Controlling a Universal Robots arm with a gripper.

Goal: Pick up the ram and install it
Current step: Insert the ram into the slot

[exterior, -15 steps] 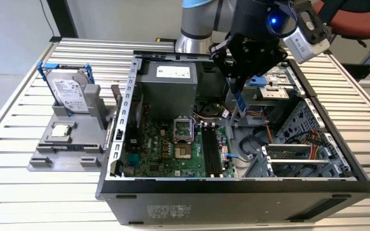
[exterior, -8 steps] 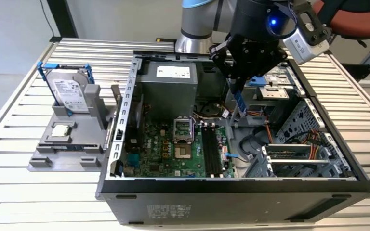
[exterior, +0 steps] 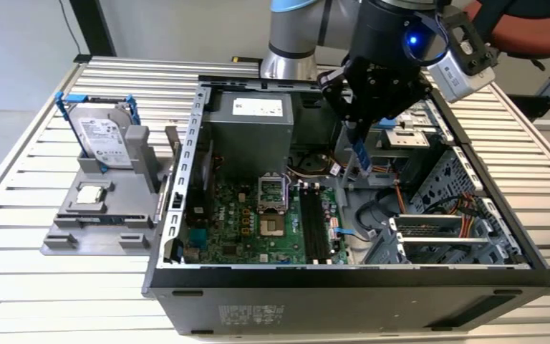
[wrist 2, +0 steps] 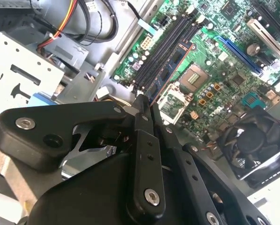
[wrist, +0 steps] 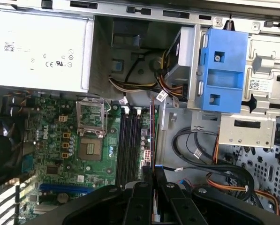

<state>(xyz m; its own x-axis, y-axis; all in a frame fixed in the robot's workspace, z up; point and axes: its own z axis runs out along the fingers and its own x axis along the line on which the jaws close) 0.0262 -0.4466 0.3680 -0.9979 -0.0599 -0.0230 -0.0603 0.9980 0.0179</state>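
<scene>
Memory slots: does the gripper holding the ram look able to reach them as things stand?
Probably yes. The gripper holds the ram edge-on over the open case; the memory slots lie bare beneath it, and the cables sit off to one side.

Shows a pale metal counter [exterior: 26, 294] built of long ribbed slats running between the exterior view's left and right. Carries two things directly. Toward the exterior view's left, bears a grey stand [exterior: 112, 233] sitting flat on the slats, with a silver hard drive [exterior: 103, 140] in a blue bracket upright at its far end and a small square silver chip [exterior: 94, 193] lying flat in a recess nearer the front. Just beside the stand, toward the exterior view's right, holds a black computer case [exterior: 351, 304] lying on its side, open face up, green motherboard [exterior: 246, 222] exposed inside.
</scene>
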